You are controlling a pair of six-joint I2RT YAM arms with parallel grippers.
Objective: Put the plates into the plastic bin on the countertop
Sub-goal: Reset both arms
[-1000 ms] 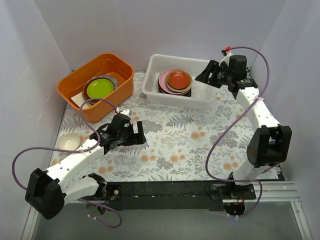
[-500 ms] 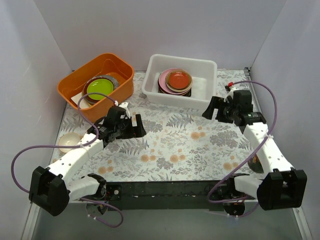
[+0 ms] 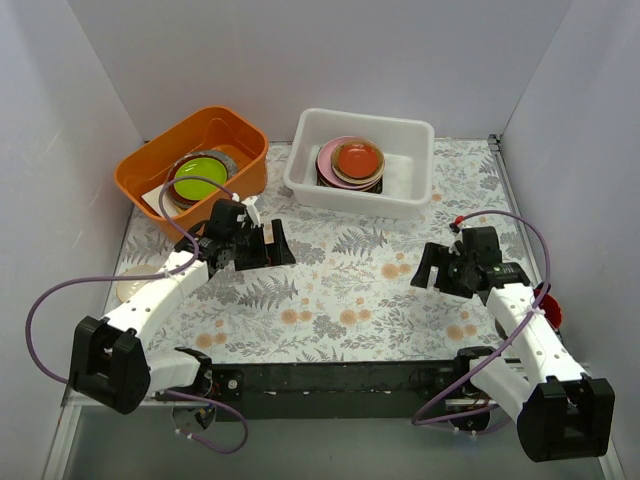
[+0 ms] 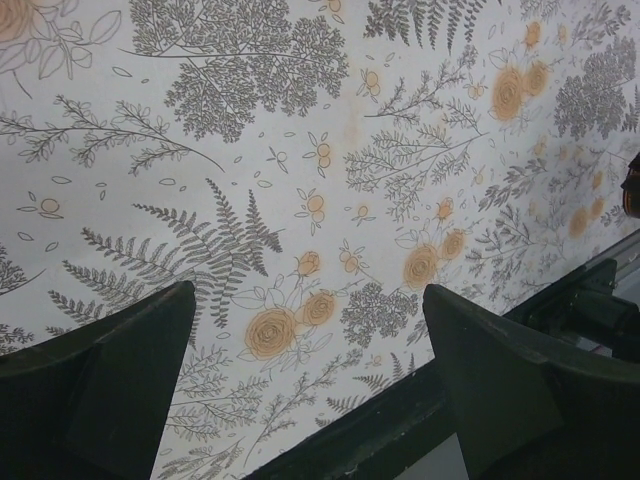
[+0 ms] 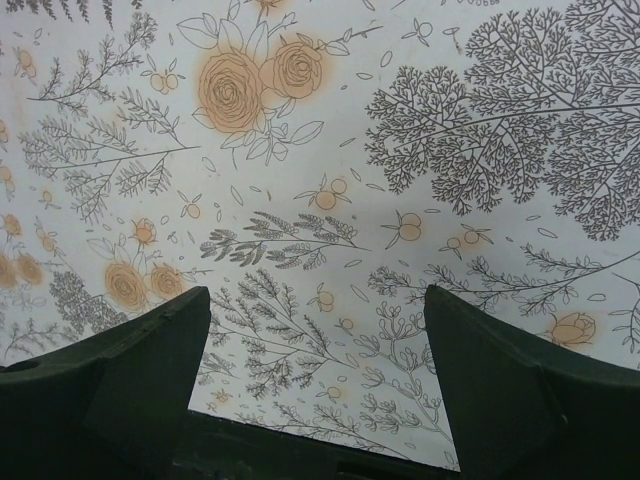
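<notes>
Fern-print countertop [image 3: 350, 290]; left gripper [image 3: 262, 246] and right gripper [image 3: 430, 268] spread wide, empty. Risk of sweeping near-left cream plate [image 3: 124, 290] off edge on low reach.

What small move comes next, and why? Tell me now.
Probably move the left gripper toward the cream plate beside its arm: that gripper is open and empty, and the plate lies on the countertop, outside the white bin.

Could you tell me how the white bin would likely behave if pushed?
The bin probably slides rather than tips: it sits low and wide on the flat countertop. Its plates are stacked toward the left, so it may swivel. Its thin-looking walls might flex.
</notes>
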